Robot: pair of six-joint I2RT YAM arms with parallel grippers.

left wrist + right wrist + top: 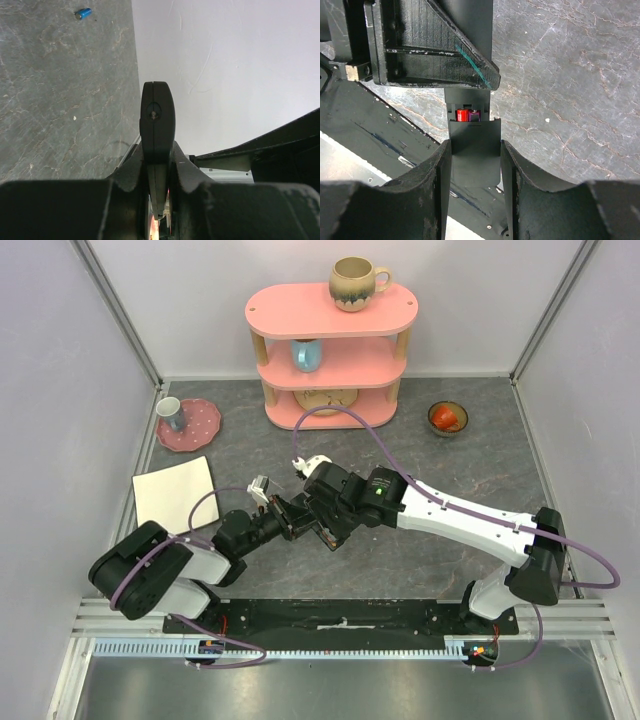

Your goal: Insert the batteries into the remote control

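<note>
the left gripper [158, 170] is clamped on the remote [157, 117], held above the table [60, 100]. the right gripper [475, 147] grips its other end. in its half-covered compartment sit a red battery [463, 115] and a purple battery [474, 116]; a blue battery [83, 13] lies loose on the table.

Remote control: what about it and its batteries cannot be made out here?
- Left wrist: the remote control is seen edge-on; its battery bay is out of sight.
- Right wrist: only the ends of the red battery and purple battery show; a dark panel covers the rest.
- Top external: it is mostly hidden where the left gripper and right gripper meet.
</note>
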